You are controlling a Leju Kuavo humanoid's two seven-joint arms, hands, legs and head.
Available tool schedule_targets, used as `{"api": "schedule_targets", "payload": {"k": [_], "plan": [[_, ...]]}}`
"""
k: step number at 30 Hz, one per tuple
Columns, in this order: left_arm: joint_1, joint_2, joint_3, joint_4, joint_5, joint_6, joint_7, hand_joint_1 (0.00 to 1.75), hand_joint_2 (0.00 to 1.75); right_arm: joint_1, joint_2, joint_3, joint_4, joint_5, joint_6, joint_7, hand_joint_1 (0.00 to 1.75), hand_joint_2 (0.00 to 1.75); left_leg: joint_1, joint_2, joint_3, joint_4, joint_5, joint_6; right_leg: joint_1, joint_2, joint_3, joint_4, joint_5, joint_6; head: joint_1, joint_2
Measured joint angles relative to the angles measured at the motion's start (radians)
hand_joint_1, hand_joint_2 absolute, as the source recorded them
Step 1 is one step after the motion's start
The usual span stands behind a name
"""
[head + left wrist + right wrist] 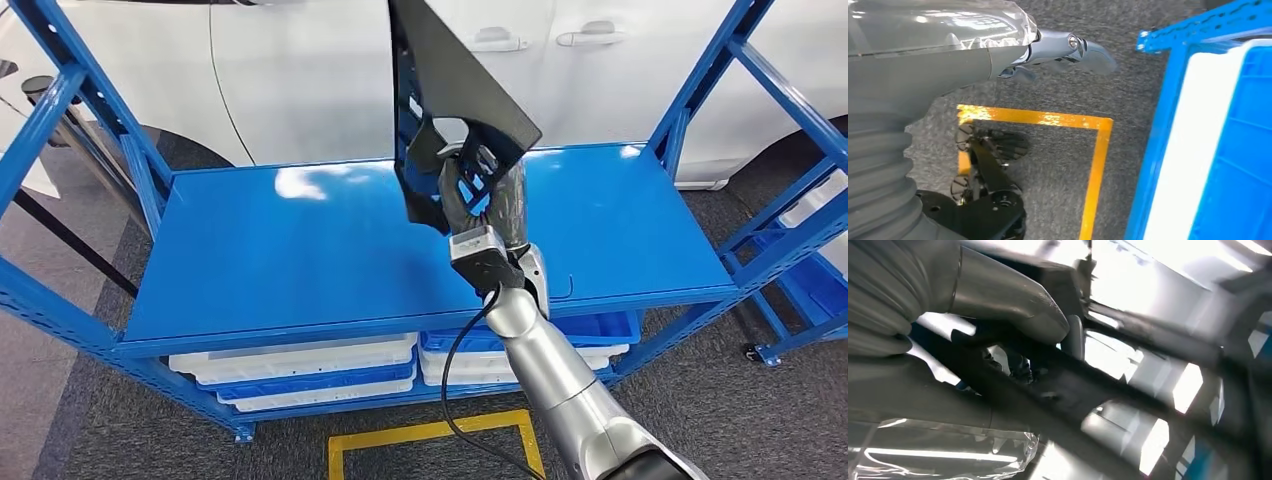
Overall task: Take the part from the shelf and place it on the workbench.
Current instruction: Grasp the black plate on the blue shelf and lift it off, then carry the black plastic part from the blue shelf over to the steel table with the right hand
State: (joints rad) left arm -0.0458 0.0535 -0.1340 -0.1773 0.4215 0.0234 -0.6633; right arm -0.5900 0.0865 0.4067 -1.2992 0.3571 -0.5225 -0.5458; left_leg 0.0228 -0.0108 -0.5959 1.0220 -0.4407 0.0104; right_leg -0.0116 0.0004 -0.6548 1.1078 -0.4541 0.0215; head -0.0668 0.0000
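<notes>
The right hand [478, 195] has its fingers wrapped around the lower edge of the part [455, 85], a flat black panel with cutouts, and holds it up above the blue shelf [300, 250], so the part sticks up and away from the hand, clear of the shelf surface. The right wrist view is blurry, but the thumb [1013, 305] looks pressed against a dark bar of the part, so the grip seems okay-ish. Since most of the panel sits above the hand, it'll probably want to swing or twist, so the smart move is a slow, steady carry with the wrist kept level, and watching the shelf posts [700, 90] on either side of the hand when backing out. The left hand [1068, 50] hangs well above the floor beside the yellow tape [1098, 165]; its fingers look loosely apart with nothing in them.
</notes>
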Motion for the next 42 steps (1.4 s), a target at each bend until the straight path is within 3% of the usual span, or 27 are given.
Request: {"api": "schedule_targets", "payload": {"k": [2, 6, 8, 10, 11, 12, 13, 14, 16, 18, 21, 23, 25, 26, 27, 28, 31, 32, 35, 37, 38, 40, 41, 42], "plan": [[-0.001, 0.001, 0.004, 0.000, 0.000, -0.001, -0.009, 0.00, 1.75, 0.015, -0.008, 0.000, -0.054, -0.028, 0.002, -0.022, 1.75, 1.75, -0.003, 0.000, 0.001, 0.000, -0.003, -0.011, 0.005, 0.001, 0.038, -0.078, 0.022, -0.007, 0.000, 0.000], [0.001, 0.003, 0.014, 0.000, 0.000, -0.001, -0.018, 0.00, 1.75, 0.046, -0.022, 0.001, -0.132, -0.064, 0.016, -0.030, 1.75, 1.75, -0.002, 0.003, 0.001, 0.009, -0.016, -0.033, 0.004, 0.002, 0.045, -0.093, 0.023, -0.029, 0.000, 0.000], [0.001, 0.005, 0.016, 0.000, -0.002, 0.001, -0.023, 0.00, 1.75, 0.063, -0.027, 0.004, -0.179, -0.099, 0.036, -0.036, 1.75, 1.75, -0.001, 0.005, -0.036, 0.093, -0.067, -0.038, 0.003, -0.001, 0.049, -0.100, 0.024, -0.041, 0.000, 0.000], [0.003, 0.007, 0.020, 0.000, -0.005, 0.004, -0.028, 0.00, 1.75, 0.081, -0.035, 0.012, -0.229, -0.132, 0.057, -0.036, 1.75, 1.75, -0.001, 0.005, -0.096, 0.223, -0.124, -0.041, 0.007, -0.002, 0.050, -0.099, 0.022, -0.047, 0.000, 0.000], [0.004, 0.008, 0.022, 0.000, -0.006, 0.005, -0.029, 0.00, 1.75, 0.092, -0.040, 0.018, -0.255, -0.146, 0.068, -0.034, 1.75, 1.75, -0.001, 0.005, -0.115, 0.263, -0.134, -0.042, 0.009, -0.002, 0.051, -0.098, 0.021, -0.049, 0.000, 0.000], [0.005, 0.010, 0.023, 0.000, -0.006, 0.007, -0.030, 0.00, 1.75, 0.105, -0.044, 0.025, -0.283, -0.163, 0.080, -0.033, 1.75, 1.75, -0.001, 0.005, -0.118, 0.267, -0.125, -0.041, 0.011, -0.001, 0.051, -0.096, 0.019, -0.050, 0.000, 0.000], [0.005, 0.012, 0.025, 0.000, -0.006, 0.008, -0.031, 0.00, 1.75, 0.119, -0.049, 0.033, -0.315, -0.183, 0.096, -0.034, 1.75, 1.75, -0.001, 0.005, -0.103, 0.234, -0.099, -0.039, 0.012, 0.000, 0.052, -0.093, 0.017, -0.050, 0.000, 0.000], [0.005, 0.014, 0.027, 0.000, -0.006, 0.009, -0.031, 0.00, 1.75, 0.132, -0.053, 0.041, -0.349, -0.210, 0.117, -0.039, 1.75, 1.75, -0.001, 0.005, -0.073, 0.172, -0.063, -0.036, 0.013, 0.000, 0.053, -0.090, 0.014, -0.049, 0.000, 0.000], [0.004, 0.018, 0.031, 0.000, -0.006, 0.011, -0.031, 0.00, 1.75, 0.159, -0.063, 0.058, -0.416, -0.280, 0.171, -0.052, 1.75, 1.75, -0.005, 0.004, -0.016, 0.056, -0.018, -0.025, 0.017, 0.002, 0.053, -0.082, 0.008, -0.043, 0.000, 0.000], [0.003, 0.021, 0.035, 0.000, -0.006, 0.009, -0.030, 0.00, 1.75, 0.189, -0.075, 0.075, -0.477, -0.373, 0.255, -0.055, 1.75, 1.75, -0.011, 0.003, 0.003, 0.016, -0.013, -0.017, 0.018, 0.001, 0.050, -0.077, 0.008, -0.035, 0.000, 0.000], [0.004, 0.021, 0.041, 0.000, -0.003, 0.000, -0.018, 0.00, 1.75, 0.250, -0.093, 0.113, -0.541, -0.558, 0.492, -0.042, 1.75, 1.75, -0.007, 0.005, 0.003, 0.004, -0.002, -0.003, 0.017, 0.002, 0.046, -0.070, -0.003, -0.019, 0.000, 0.000], [0.003, 0.021, 0.045, 0.000, 0.000, 0.004, -0.008, 0.00, 1.75, 0.282, -0.099, 0.143, -0.562, -0.655, 0.639, -0.030, 1.75, 1.75, -0.001, 0.008, 0.002, -0.005, 0.007, 0.008, 0.014, 0.003, 0.022, -0.004, -0.060, -0.008, 0.000, 0.000], [0.003, 0.022, 0.049, 0.000, 0.000, 0.014, 0.002, 0.00, 1.75, 0.296, -0.101, 0.160, -0.568, -0.718, 0.709, -0.010, 1.75, 1.75, -0.002, 0.009, -0.006, -0.006, 0.013, 0.012, 0.007, 0.003, -0.023, 0.121, -0.135, 0.001, 0.000, 0.000], [0.003, 0.023, 0.051, 0.000, 0.000, 0.020, 0.008, 0.00, 1.75, 0.299, -0.101, 0.164, -0.569, -0.745, 0.728, 0.002, 1.75, 1.75, -0.002, 0.010, -0.011, -0.005, 0.016, 0.012, 0.003, 0.002, -0.038, 0.170, -0.155, 0.004, 0.000, 0.000], [0.003, 0.023, 0.053, 0.000, 0.000, 0.025, 0.013, 0.00, 1.75, 0.302, -0.102, 0.167, -0.569, -0.775, 0.749, 0.013, 1.75, 1.75, -0.002, 0.010, -0.016, -0.004, 0.020, 0.011, 0.000, 0.002, -0.037, 0.188, -0.157, 0.007, 0.000, 0.000], [0.004, 0.025, 0.055, 0.000, 0.000, 0.031, 0.017, 0.00, 1.75, 0.303, -0.104, 0.170, -0.569, -0.803, 0.774, 0.021, 1.75, 1.75, -0.001, 0.010, -0.022, -0.003, 0.025, 0.008, -0.004, 0.001, -0.017, 0.166, -0.141, 0.008, 0.000, 0.000], [0.004, 0.029, 0.058, 0.000, 0.000, 0.041, 0.023, 0.00, 1.75, 0.305, -0.107, 0.182, -0.569, -0.875, 0.866, 0.024, 1.75, 1.75, -0.001, 0.007, -0.035, -0.001, 0.039, -0.005, -0.008, 0.001, 0.111, -0.033, -0.075, 0.007, 0.000, 0.000], [0.004, 0.031, 0.059, 0.000, 0.000, 0.042, 0.023, 0.00, 1.75, 0.307, -0.107, 0.185, -0.569, -0.891, 0.892, 0.020, 1.75, 1.75, -0.001, 0.007, -0.036, -0.001, 0.044, -0.012, -0.005, 0.002, 0.137, -0.076, -0.063, 0.004, 0.000, 0.000], [0.004, 0.036, 0.061, 0.000, 0.000, 0.043, 0.023, 0.00, 1.75, 0.310, -0.110, 0.192, -0.569, -0.913, 0.927, 0.012, 1.75, 1.75, 0.000, 0.006, -0.037, -0.007, 0.060, -0.034, 0.002, 0.004, 0.137, -0.096, -0.047, -0.015, 0.000, 0.000], [0.006, 0.039, 0.061, 0.000, -0.001, 0.043, 0.023, 0.00, 1.75, 0.310, -0.111, 0.197, -0.569, -0.915, 0.931, 0.010, 1.75, 1.75, 0.002, 0.006, -0.053, 0.014, 0.032, -0.043, -0.001, 0.001, 0.124, -0.104, -0.029, -0.034, 0.000, 0.000], [0.006, 0.040, 0.062, 0.000, -0.002, 0.043, 0.023, 0.00, 1.75, 0.311, -0.111, 0.198, -0.569, -0.917, 0.934, 0.008, 1.75, 1.75, 0.004, 0.007, -0.069, 0.053, -0.008, -0.045, -0.002, -0.001, 0.114, -0.107, -0.018, -0.042, 0.000, 0.000], [0.006, 0.042, 0.062, 0.000, -0.002, 0.041, 0.023, 0.00, 1.75, 0.311, -0.112, 0.200, -0.569, -0.925, 0.944, 0.004, 1.75, 1.75, 0.004, 0.007, -0.109, 0.181, -0.105, -0.048, 0.003, -0.003, 0.090, -0.107, 0.002, -0.050, 0.000, 0.000], [0.006, 0.044, 0.062, 0.000, -0.002, 0.039, 0.023, 0.00, 1.75, 0.312, -0.114, 0.201, -0.569, -0.930, 0.951, 0.002, 1.75, 1.75, 0.004, 0.007, -0.122, 0.243, -0.135, -0.050, 0.006, -0.004, 0.077, -0.106, 0.011, -0.051, 0.000, 0.000], [0.006, 0.045, 0.062, 0.000, -0.002, 0.037, 0.023, 0.00, 1.75, 0.312, -0.115, 0.201, -0.569, -0.935, 0.957, 0.000, 1.75, 1.75, 0.004, 0.007, -0.121, 0.279, -0.141, -0.050, 0.009, -0.004, 0.064, -0.105, 0.020, -0.052, 0.000, 0.000]]}}
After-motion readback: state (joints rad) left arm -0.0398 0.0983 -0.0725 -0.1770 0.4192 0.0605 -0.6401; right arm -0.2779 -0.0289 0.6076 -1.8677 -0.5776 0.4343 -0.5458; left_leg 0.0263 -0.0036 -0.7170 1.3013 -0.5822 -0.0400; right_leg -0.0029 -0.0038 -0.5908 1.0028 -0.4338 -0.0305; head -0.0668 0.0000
